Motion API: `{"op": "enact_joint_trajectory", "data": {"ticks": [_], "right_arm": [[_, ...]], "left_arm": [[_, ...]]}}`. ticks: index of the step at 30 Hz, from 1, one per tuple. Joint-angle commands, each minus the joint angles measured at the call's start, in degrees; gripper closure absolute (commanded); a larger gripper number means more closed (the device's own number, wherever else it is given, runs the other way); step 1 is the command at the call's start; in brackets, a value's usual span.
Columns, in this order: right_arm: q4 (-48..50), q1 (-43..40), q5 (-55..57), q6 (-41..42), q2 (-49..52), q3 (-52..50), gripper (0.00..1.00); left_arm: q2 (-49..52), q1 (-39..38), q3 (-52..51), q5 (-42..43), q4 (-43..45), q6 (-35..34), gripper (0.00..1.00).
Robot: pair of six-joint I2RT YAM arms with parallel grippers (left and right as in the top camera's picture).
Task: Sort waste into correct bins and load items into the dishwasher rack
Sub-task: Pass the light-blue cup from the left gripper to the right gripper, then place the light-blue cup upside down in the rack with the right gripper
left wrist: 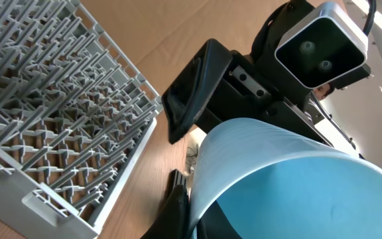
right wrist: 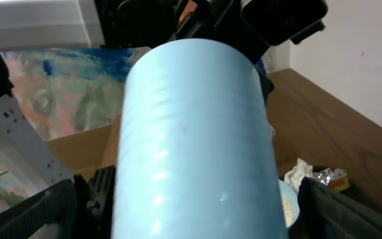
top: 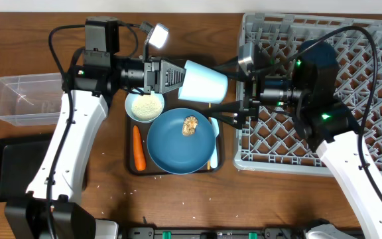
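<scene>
The left gripper [top: 180, 75] clamps the light blue cup [top: 204, 83]: likely light, stiff, slick. The right gripper [top: 225, 94], at 3 o'clock, stands wide; take the side wall.

Light blue cup [top: 204, 83]: its gripped end is masked by my left hand [top: 180, 78] from overhead; both wrist views crop it at the bottom edge. Crumpled napkin [right wrist: 302, 174], foil wrapper [right wrist: 330, 176]: blurred, partly behind my right hand [right wrist: 197, 212]. Pale spoon [top: 215, 127], chopstick [top: 210, 159]: I see slivers only, the rest under my right gripper's fingers. Dishwasher rack [top: 377, 99]: cropped at right, partly beneath my right arm. Black tray [top: 2, 166]: one corner under my left arm.
</scene>
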Motion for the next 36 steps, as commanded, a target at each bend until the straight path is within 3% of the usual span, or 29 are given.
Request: {"op": "enact_joint_trajectory", "data": {"ticks": [1, 10, 17, 18, 21, 23, 28, 36], "right_arm": [[0.15, 0.76, 1.40, -1.36, -0.09, 0.28, 0.03], [-0.55, 0.74, 1.44, 0.09, -0.09, 0.28, 0.41], [-0.28, -0.13, 1.86, 0.22, -0.09, 0.28, 0.53], [-0.31, -0.24, 1.84, 0.24, -0.09, 0.28, 0.54], [-0.35, -0.92, 1.84, 1.36, -0.11, 0.28, 0.56], [-0.35, -1.62, 1.86, 1.64, -0.28, 0.28, 0.56], [-0.72, -5.53, 2.97, 3.23, -2.16, 0.28, 0.56], [-13.11, -17.14, 13.11, 6.54, -7.67, 0.28, 0.54]], "left_arm": [[-0.42, -0.59, -0.24, -0.02, 0.35, 0.98, 0.94], [-0.42, -0.55, -0.24, -0.04, 1.84, 0.96, 0.94], [-0.42, -0.55, -0.24, -0.02, 1.84, 0.92, 0.93], [-0.42, -0.55, -0.24, -0.02, 1.84, 0.92, 0.89], [-0.42, -0.28, -0.24, -0.04, 1.90, 0.94, 0.44], [-0.42, 0.44, -0.24, -0.11, 2.12, 0.94, 0.24], [-0.42, 4.02, -0.24, -3.50, 2.23, 0.94, 0.11], [-0.42, 10.08, -0.24, -8.02, 2.12, 0.92, 0.10]]}}
